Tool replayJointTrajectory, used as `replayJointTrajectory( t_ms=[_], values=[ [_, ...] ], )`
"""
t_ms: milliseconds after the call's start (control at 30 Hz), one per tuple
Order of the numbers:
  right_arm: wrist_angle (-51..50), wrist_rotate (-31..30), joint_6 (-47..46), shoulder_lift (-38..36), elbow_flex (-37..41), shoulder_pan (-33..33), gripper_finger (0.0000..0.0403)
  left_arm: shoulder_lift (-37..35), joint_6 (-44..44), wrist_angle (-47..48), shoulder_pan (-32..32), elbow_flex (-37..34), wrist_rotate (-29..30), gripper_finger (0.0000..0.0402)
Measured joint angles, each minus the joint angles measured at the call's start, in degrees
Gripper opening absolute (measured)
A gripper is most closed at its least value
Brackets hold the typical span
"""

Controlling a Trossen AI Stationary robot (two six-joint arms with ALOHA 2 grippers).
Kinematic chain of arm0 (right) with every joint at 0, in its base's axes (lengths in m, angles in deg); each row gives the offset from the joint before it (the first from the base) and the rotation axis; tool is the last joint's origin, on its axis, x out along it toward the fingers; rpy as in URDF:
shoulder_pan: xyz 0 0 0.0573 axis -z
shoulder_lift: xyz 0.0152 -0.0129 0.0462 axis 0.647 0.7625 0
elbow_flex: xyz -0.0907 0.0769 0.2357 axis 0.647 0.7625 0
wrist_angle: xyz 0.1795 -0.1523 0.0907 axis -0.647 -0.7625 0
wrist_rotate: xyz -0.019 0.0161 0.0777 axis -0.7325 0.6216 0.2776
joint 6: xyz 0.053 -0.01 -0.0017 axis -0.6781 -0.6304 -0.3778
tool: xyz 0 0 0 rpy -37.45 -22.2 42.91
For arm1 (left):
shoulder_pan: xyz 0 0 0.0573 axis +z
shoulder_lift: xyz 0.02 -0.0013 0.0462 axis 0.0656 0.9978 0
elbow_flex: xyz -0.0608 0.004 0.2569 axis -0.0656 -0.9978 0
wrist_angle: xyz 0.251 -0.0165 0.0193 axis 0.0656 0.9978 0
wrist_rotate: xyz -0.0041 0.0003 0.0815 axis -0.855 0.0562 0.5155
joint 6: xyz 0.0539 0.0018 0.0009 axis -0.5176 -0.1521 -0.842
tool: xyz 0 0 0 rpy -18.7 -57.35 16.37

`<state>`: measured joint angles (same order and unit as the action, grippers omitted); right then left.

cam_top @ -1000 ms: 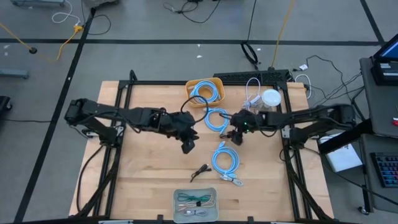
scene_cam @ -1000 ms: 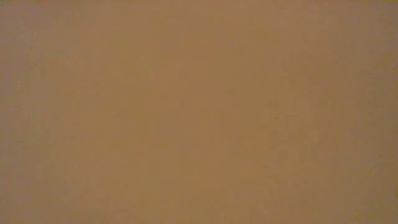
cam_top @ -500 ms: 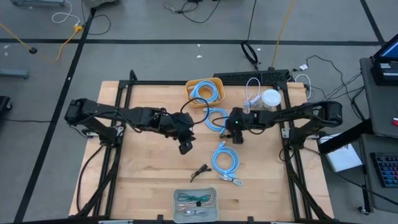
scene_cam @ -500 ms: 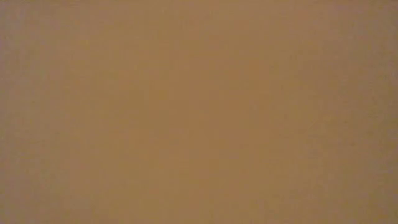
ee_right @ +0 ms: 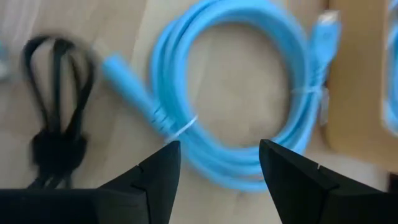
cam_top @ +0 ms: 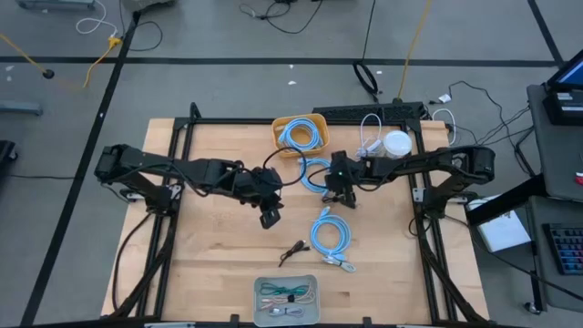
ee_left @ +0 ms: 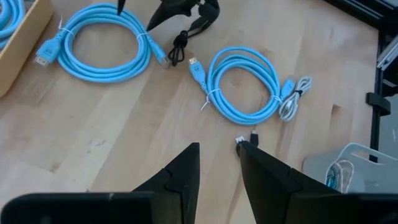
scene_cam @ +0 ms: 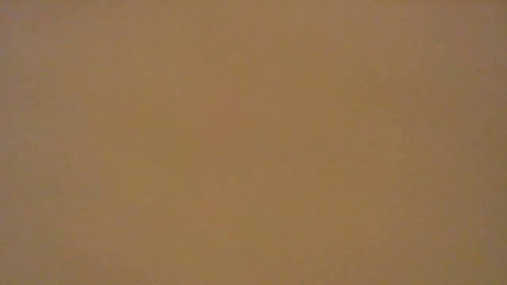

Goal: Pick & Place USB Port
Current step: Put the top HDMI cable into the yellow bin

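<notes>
Two coiled light-blue cables lie flat on the wooden table: one (cam_top: 316, 173) beside the yellow tray (cam_top: 281, 125), the other (cam_top: 330, 235) nearer the near edge. My right gripper (cam_top: 339, 195) hovers open at the first coil (ee_right: 249, 93), with a bundled black cable (ee_right: 57, 146) lying beside it. My left gripper (cam_top: 269, 217) is open over bare wood left of centre, touching nothing. A small black connector piece (cam_top: 293, 251) lies on the table past its fingers (ee_left: 245, 138). The low view shows only a blank brown field.
The yellow tray holds another blue coil at the far side. A clear tray (cam_top: 258, 292) with cables sits at the near edge. A white round object (cam_top: 396, 142) and a white cable lie at the far right. Bare wood lies to the left and right.
My right gripper has moved toward the table's left, closer to the blue coil beside the yellow tray, staying open. The cables lie as before.
</notes>
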<state>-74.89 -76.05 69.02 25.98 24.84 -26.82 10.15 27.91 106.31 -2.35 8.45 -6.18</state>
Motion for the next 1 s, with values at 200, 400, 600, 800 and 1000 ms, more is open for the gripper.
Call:
replayJointTrajectory(
  t_ms=[200,400,600,800,1000],
  values=[
    [0.32,0.11,2.20,0.29,0.07,0.38,0.0210,0.00,0.00,-0.02,-0.02,0.00,0.47,0.0120],
    [0.99,0.60,1.85,4.36,-0.12,0.38,0.0210,0.00,0.00,0.00,0.02,0.00,0.49,0.0120],
    [2.93,0.93,-2.08,6.95,-0.15,-0.44,0.0198,0.00,0.86,0.97,-0.29,0.00,0.52,0.0120],
    [5.26,0.51,-3.26,5.16,0.15,-1.00,0.0124,0.00,0.87,1.92,-0.44,-0.02,0.73,0.0120],
    [2.88,0.50,-7.59,5.01,-1.12,-2.28,0.0021,0.00,0.85,1.97,-0.39,-0.02,1.54,0.0120]
  ],
)
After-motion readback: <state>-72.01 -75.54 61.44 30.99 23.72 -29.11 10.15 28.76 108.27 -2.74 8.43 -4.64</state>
